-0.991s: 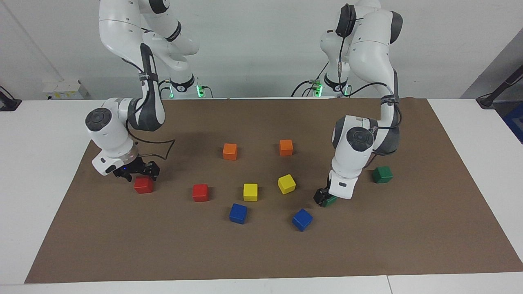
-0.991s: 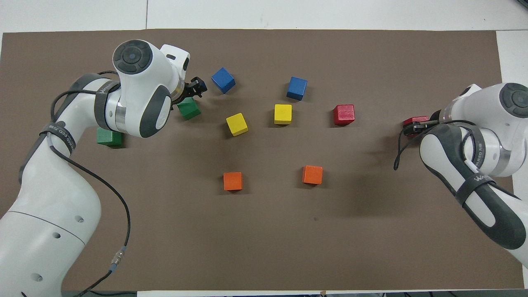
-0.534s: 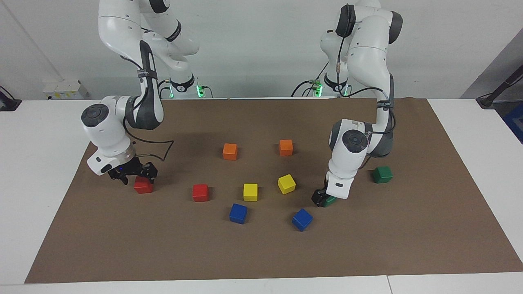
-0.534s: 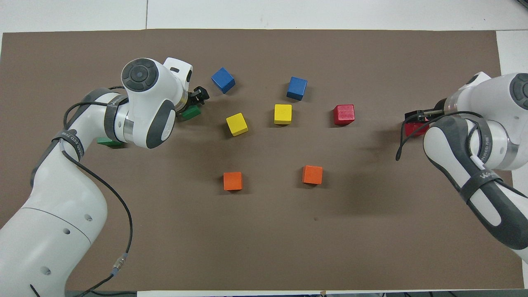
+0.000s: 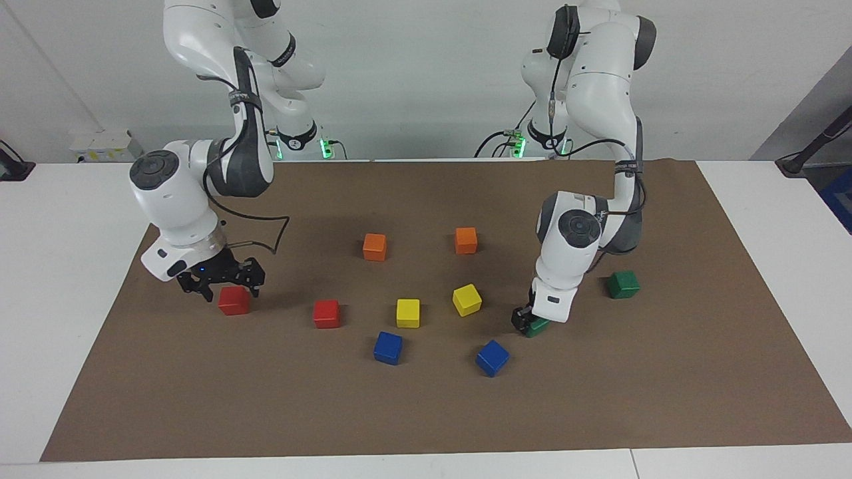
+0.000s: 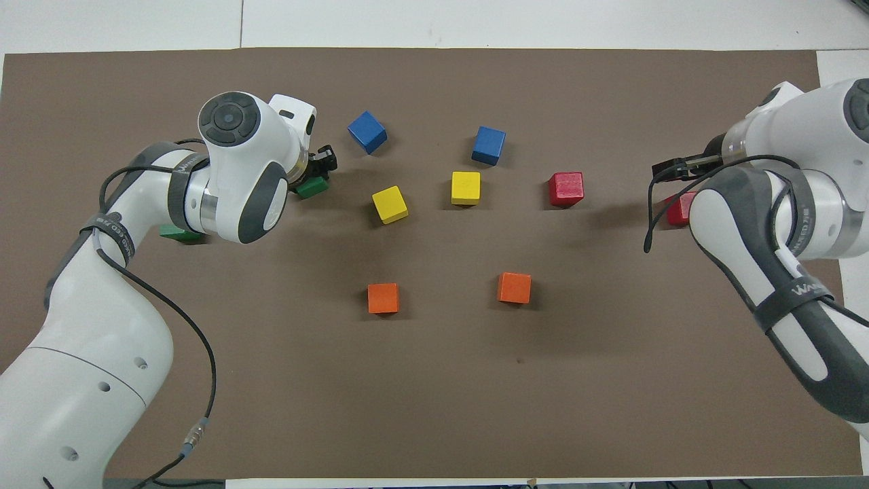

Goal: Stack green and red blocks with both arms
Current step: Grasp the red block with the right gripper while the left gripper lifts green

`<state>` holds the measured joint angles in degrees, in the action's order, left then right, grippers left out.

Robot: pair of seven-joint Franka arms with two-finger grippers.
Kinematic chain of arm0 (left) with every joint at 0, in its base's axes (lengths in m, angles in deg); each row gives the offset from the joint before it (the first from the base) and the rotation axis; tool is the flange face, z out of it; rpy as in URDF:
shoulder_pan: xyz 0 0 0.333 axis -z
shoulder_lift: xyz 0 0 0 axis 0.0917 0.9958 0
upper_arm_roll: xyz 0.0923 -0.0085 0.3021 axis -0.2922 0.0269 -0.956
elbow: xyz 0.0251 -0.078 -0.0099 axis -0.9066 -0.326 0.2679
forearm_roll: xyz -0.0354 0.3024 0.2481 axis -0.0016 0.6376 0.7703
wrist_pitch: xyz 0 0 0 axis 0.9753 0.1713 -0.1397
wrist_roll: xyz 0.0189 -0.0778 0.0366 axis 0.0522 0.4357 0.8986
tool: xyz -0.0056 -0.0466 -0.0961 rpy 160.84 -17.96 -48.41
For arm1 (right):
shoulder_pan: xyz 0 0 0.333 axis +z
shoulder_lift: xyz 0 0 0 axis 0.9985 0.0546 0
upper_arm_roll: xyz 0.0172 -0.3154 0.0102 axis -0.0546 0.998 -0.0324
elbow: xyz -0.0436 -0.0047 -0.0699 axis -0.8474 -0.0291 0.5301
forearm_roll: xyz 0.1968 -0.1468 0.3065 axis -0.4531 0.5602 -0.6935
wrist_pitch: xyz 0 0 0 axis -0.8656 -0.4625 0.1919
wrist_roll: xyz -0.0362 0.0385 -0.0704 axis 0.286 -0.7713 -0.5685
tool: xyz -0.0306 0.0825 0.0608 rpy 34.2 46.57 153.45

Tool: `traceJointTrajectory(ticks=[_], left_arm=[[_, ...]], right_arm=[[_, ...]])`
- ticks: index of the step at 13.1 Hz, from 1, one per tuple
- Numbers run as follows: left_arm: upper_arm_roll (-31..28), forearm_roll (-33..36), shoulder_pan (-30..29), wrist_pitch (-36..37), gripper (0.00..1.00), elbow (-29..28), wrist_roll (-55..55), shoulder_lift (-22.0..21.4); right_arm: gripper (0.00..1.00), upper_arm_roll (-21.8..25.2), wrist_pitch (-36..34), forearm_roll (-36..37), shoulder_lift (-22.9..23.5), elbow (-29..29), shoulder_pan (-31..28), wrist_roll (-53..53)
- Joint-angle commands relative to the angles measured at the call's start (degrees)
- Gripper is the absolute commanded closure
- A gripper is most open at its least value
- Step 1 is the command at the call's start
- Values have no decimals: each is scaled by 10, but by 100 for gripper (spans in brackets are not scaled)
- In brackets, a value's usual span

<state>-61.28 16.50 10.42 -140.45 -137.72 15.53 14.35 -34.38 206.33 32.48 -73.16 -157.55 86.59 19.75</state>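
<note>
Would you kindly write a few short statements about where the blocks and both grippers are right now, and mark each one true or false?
1. The left gripper is down at the mat, shut on a green block. True.
2. The right gripper is shut on a red block. False: it is open, just above the red block at the right arm's end of the table, which sits on the mat.
3. A green block already sits on top of a red one. False: no blocks are stacked; every block lies singly on the brown mat.
4. The second green block lies nearer to the robots than the gripped one. True.
5. The two orange blocks lie nearer to the robots than the two blue blocks. True.
</note>
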Motion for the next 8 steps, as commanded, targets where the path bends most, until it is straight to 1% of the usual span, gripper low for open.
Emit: traceJointTrajectory(ticks=[1,2,3,4,6,8], left_arm=[[-11,22,12,94,100,51,11,-5],[-11,31,8,144,100,73,5,-4],[-11,46,4,164,100,84,-5,-10],[-11,40,-6,171,100,79,-38,-30],[-10,29,-55,183,100,36,-140,-84],[-9,18,-102,182,100,5,-219,-118]], right_arm=[[0,-3,-108,-2,35,103,36,-63],[0,-3,-160,0,65,167,48,-82],[0,-2,-180,2,83,197,58,-103],[0,-2,-187,7,95,208,69,-121],[0,-2,-182,14,112,211,81,-139],[0,-1,-178,14,130,227,97,-159]])
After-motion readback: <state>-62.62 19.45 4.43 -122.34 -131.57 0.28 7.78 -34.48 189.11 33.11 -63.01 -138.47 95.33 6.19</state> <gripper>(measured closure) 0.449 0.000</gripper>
